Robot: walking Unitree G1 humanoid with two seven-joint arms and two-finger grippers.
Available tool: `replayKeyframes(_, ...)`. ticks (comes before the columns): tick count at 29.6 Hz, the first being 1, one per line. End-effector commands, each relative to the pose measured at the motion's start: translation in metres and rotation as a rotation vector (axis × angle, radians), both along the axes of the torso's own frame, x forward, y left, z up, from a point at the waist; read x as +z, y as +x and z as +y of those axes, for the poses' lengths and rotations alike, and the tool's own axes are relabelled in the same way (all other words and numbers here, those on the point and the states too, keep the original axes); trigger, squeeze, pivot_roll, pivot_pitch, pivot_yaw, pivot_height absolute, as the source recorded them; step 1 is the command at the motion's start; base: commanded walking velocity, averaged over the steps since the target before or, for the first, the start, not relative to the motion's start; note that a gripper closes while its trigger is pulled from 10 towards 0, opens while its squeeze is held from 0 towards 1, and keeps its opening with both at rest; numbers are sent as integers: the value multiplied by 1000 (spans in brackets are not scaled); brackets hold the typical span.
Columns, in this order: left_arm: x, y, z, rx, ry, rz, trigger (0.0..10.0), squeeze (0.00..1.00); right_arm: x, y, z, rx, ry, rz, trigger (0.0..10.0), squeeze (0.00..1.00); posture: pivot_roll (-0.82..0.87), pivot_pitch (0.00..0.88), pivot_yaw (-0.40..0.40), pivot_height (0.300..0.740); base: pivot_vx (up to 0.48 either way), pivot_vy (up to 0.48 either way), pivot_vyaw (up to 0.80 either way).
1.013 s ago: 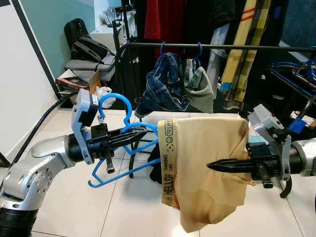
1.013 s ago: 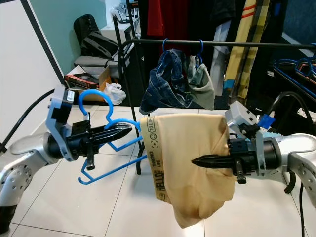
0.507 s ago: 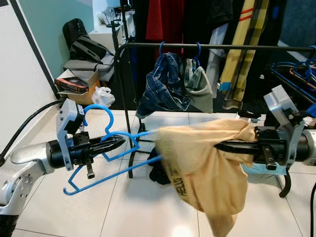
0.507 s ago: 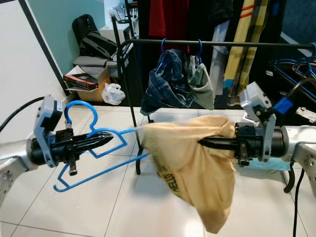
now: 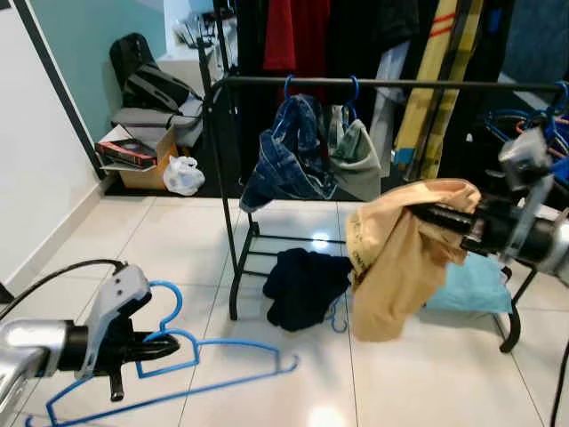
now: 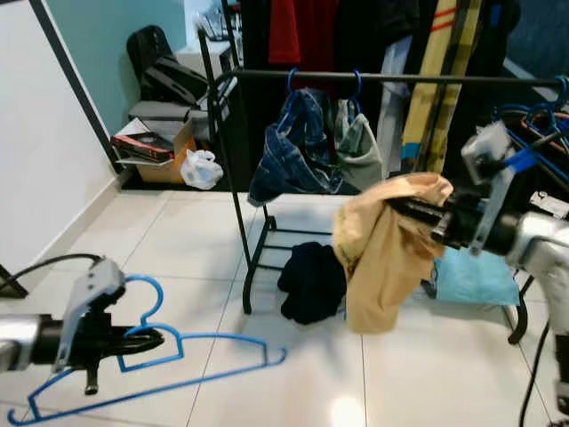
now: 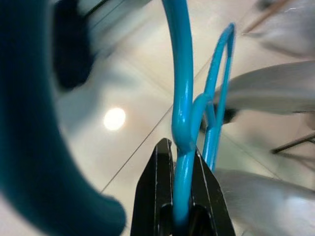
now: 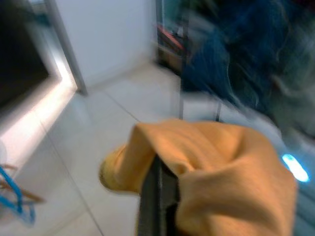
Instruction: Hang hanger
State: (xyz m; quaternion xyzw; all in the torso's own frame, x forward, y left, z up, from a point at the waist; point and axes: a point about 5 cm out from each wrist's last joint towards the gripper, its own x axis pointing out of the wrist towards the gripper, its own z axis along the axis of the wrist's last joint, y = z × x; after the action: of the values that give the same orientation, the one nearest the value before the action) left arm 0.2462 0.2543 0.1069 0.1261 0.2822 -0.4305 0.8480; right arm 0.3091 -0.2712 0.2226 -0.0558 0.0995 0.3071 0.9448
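- So, left gripper low over the floor at the robot's left — fingers clamped on the blue hanger just under its hook.
- Left wrist view: black fingers pinched together on the hanger's blue neck.
- Hanger is bare, tilted, its long bar reaching toward the rack's foot; not on the rail.
- Right gripper raised at the right, in front of the rack's right end — fingers closed on a bunched yellow cloth, which drapes down from them.
- Right wrist view: cloth folded over the fingers, blurred.
- Rack rail carries two blue hooks with jeans and a grey garment, near the rail's left end.
- Dark garment heaped on the floor at the rack's base.
- Light blue item low behind the cloth, under the right arm.
- Back left by the wall: cardboard box, white bag, black bag.
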Motion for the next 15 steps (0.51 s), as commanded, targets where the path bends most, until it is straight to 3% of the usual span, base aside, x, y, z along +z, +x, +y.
replayKeyframes(1, -27, 13, 5, 159, 90, -12, 10000, 0, -39, 6, -12, -167, -71, 82, 10000, 0, -105, 0, 39, 740, 0, 0, 0)
replayKeyframes(3, -27, 13, 5, 159, 90, -12, 10000, 0, -39, 6, -12, -167, -71, 82, 10000, 0, -105, 0, 39, 740, 0, 0, 0)
replayKeyframes(4, -49, 23, 5, 336, 142, -7, 10000, 0, -69, 6, -21, -283, -65, 147, 10000, 0, -97, 0, 34, 740, 0, 0, 0)
replayKeyframes(5, -49, 23, 5, 336, 142, -7, 10000, 0, -69, 6, -21, -283, -65, 147, 10000, 0, -97, 0, 34, 740, 0, 0, 0)
replayKeyframes(6, -72, 27, -3, 481, 158, 27, 10000, 0, -101, 3, -25, -372, -64, 214, 10000, 0, -92, 0, 27, 740, 0, 0, 0)
replayKeyframes(7, -72, 27, -3, 481, 158, 27, 10000, 0, -101, 3, -25, -372, -64, 214, 10000, 0, -92, 0, 27, 740, 0, 0, 0)
replayKeyframes(8, -94, 27, -15, 626, 147, 72, 10000, 0, -133, -4, -24, -453, -70, 290, 10000, 0, -93, 0, 22, 740, 0, 0, 0)
replayKeyframes(9, -94, 27, -15, 626, 147, 72, 10000, 0, -133, -4, -24, -453, -70, 290, 10000, 0, -93, 0, 22, 740, 0, 0, 0)
replayKeyframes(10, -117, 18, -26, 779, 141, 151, 10000, 0, -165, -14, -17, -508, -80, 378, 10000, 0, -79, 0, 12, 740, 0, 0, 0)
replayKeyframes(11, -133, 9, -36, 856, 159, 214, 10000, 0, -191, -24, -6, -535, -84, 453, 10000, 0, -80, 0, 9, 740, 0, 0, 719)
replayKeyframes(14, -142, 2, -41, 893, 183, 248, 10000, 0, -205, -31, 1, -550, -90, 496, 10000, 0, -80, 0, 9, 740, 0, 0, 719)
replayKeyframes(15, -149, -4, -45, 905, 210, 269, 10000, 0, -220, -39, 9, -553, -116, 544, 10000, 0, -76, 0, 8, 740, 0, 0, 719)
